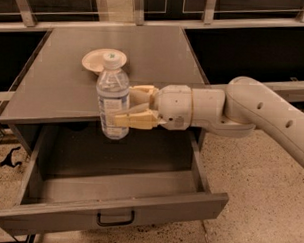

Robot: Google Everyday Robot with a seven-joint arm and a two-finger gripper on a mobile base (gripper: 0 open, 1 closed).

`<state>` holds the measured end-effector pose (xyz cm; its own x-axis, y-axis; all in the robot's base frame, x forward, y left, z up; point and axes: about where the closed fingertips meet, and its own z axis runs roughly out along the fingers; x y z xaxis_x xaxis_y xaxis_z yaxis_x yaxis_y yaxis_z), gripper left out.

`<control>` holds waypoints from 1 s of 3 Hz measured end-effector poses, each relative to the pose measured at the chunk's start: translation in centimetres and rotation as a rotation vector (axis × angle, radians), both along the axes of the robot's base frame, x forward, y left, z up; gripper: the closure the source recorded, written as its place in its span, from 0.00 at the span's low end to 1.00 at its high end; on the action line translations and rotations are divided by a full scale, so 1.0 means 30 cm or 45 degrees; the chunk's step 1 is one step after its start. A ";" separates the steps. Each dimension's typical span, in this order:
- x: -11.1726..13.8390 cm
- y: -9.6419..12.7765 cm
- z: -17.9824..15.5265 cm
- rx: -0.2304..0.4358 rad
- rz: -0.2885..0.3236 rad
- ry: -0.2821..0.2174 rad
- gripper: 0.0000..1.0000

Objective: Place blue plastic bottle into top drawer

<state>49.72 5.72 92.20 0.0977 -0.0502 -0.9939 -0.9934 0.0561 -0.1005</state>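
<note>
The blue plastic bottle (112, 99) is clear with a white cap and a pale label. It stands upright in the air, held in front of the cabinet top's front edge and above the open top drawer (114, 189). My gripper (123, 106) reaches in from the right and is shut on the bottle's middle, with a tan finger (134, 121) across its front. The drawer is pulled out, grey and bare inside, with a small dark loop handle (116, 219) on its front panel.
A beige shallow bowl (98, 60) sits on the grey cabinet top (144, 68) behind the bottle. My white arm (252, 112) crosses from the right over the cabinet's right corner. Speckled floor lies to the right and left; dark cables lie at the lower left.
</note>
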 end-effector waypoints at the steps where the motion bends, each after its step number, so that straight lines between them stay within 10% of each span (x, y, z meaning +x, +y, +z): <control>1: -0.022 0.104 -0.053 0.076 0.086 -0.068 1.00; 3: -0.030 0.136 -0.084 0.065 0.109 -0.056 1.00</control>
